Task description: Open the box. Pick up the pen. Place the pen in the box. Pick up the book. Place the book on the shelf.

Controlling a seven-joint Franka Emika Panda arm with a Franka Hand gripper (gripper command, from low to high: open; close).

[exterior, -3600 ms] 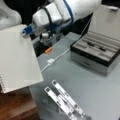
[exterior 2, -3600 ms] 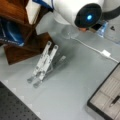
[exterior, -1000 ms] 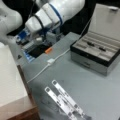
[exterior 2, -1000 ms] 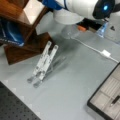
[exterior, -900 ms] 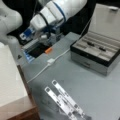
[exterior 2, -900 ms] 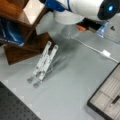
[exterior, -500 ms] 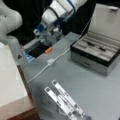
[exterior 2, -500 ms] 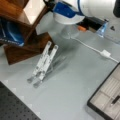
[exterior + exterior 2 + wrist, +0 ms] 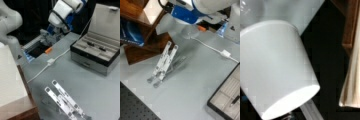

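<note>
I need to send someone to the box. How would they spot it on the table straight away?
In a front view, find the grey table and look to its right side, beyond the white cable. There the box stands open, light grey lid raised behind a grey compartmented inside. Unlike the black tray near the hand, it has grey sides and no orange piece.

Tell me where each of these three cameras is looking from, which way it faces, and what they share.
A front view: from above the table, facing the open box at right, book on the shelf at left; arm and gripper at top.
A front view: from above, opposite side, facing the folding metal stand; shelf top-left, arm along the top.
Wrist view: on the wrist, filled by a white lampshade.
Both front views share stand, white cable, box, shelf.
</note>
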